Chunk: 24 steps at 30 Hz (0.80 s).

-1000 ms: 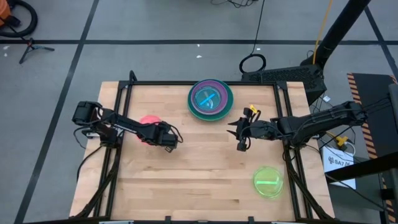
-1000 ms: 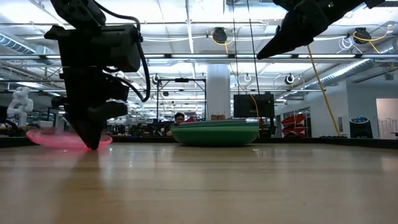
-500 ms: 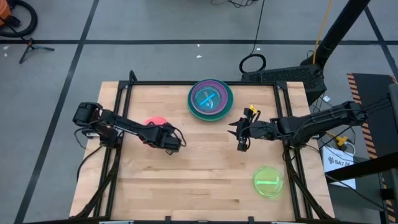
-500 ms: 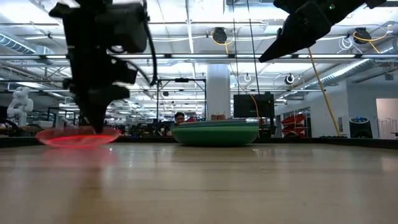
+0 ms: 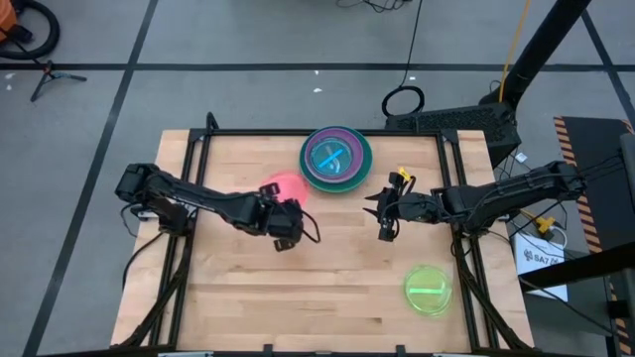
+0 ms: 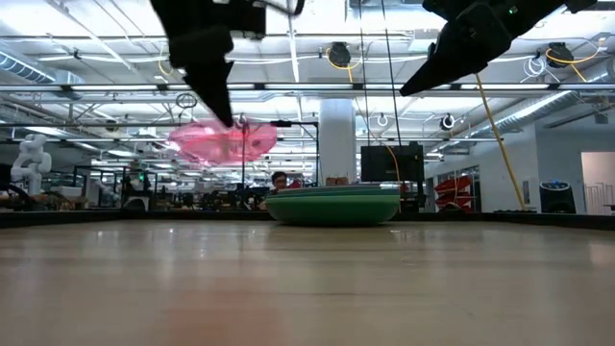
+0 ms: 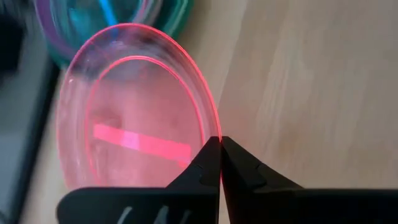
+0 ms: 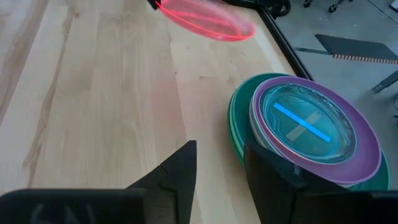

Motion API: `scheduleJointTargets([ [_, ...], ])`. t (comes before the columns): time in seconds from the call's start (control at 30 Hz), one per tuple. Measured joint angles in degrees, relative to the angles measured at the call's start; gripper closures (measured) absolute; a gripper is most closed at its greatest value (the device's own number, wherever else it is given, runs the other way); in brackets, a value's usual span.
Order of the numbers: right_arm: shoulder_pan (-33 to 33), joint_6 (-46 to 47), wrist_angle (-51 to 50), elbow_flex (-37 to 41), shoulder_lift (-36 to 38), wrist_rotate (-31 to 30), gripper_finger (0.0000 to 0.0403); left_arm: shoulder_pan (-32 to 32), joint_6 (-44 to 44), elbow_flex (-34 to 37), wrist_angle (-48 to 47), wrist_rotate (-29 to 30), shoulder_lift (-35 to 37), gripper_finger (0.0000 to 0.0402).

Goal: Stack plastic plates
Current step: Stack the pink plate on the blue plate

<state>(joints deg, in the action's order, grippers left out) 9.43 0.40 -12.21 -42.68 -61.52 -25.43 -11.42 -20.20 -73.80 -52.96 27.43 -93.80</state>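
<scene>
A translucent pink plate [image 5: 283, 186] hangs in the air left of the stack, shown also in the low view [image 6: 223, 142] and the left wrist view [image 7: 134, 118]. My left gripper [image 5: 281, 206] is shut on it. The stack [image 5: 335, 157] rests on its base at the table's far middle: a dark green plate at the bottom, purple above it, translucent blue on top [image 8: 305, 124]. A translucent lime plate [image 5: 429, 289] lies flat near the right near corner. My right gripper [image 5: 382, 213] hovers open right of the stack [image 8: 221, 155]. My left gripper [image 7: 220, 149] pinches the pink plate's rim [image 7: 216, 129] between its two fingertips, on the plate's near side. The fingers [image 6: 219, 101] come from above, pointing down. The plate is lifted clear of the table, slightly tilted, and reaches away from the fingers toward the far edge.
A black frame rail [image 5: 317, 133] runs along the table's far edge and down both sides. Bare wood lies across the table's middle and near left [image 5: 258, 297]. Beyond the table the low view shows a room with equipment and a person far off [image 6: 277, 181].
My left gripper has gone up and toward the table's right, toward the stack, after closing on the pink plate. The plate, which rested on the table at the left, is now lifted clear and hangs close to the stack. The right arm has kept still.
</scene>
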Motion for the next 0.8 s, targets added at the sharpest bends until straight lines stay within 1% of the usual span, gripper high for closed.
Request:
scheduleJointTargets([
  [0.1,0.0,-0.1,0.0,0.0,0.0,0.0,0.0275,0.3,9.3,-1.6,3.0,1.3,0.0,0.0398],
  [0.23,0.0,0.0,0.0,0.0,0.0,0.0,0.0275,1.7,21.3,-1.6,9.8,1.6,0.0,0.0398],
  [0.37,0.0,-0.7,0.2,0.0,0.0,0.0,0.0275,4.9,29.4,-1.6,16.4,1.0,0.0,0.0398],
  [0.47,0.0,-0.9,0.0,0.0,0.0,0.0,0.0275,8.0,31.9,-1.6,20.2,-0.8,0.0,0.0398],
  [0.6,0.0,-1.5,0.4,0.0,0.0,0.0,0.0275,12.8,34.3,-1.6,25.6,-5.3,0.0,0.0398],
  [0.7,0.0,-1.6,0.0,0.0,0.0,0.0,0.0275,16.5,34.9,-1.6,29.6,-9.2,-1.1,0.0398],
  [0.8,0.0,-1.7,-0.1,0.0,0.0,0.0,0.0275,19.7,34.9,-1.6,32.1,-11.6,-2.9,0.0398],
])
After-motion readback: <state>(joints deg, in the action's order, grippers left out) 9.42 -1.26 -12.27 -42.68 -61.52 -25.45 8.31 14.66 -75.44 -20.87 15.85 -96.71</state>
